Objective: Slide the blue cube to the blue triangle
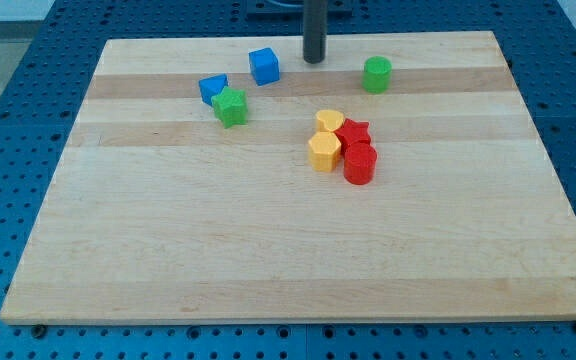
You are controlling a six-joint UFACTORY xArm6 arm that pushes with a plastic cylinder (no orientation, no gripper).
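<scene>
Nearest the view's bottom: bare wooden surface (268,250), pale planks, resting on a blue perforated base (28,60).

Blue cube (264,66) sits near the view's top, left of centre, flat on the surface, touching nothing. Blue triangle (212,88) lies just down and to the view's left of it, a small gap between the two. Green star-shaped block (231,106) presses against the triangle's lower right side.

My tip (314,58) stands just to the view's right of the blue cube, close but apart from it, at roughly the same height in the view. No pincer on this arm, only the dark rod; nothing grasped.

Green cylinder (376,74) stands alone further to the view's right, well apart from the tip.

Centre cluster, all touching or nearly so: yellow heart-like block (329,121) at top, red star (353,132) beside it, yellow hexagon-like block (324,152) below left, red cylinder (359,164) below right. Cluster is well apart from the blue cube.
</scene>
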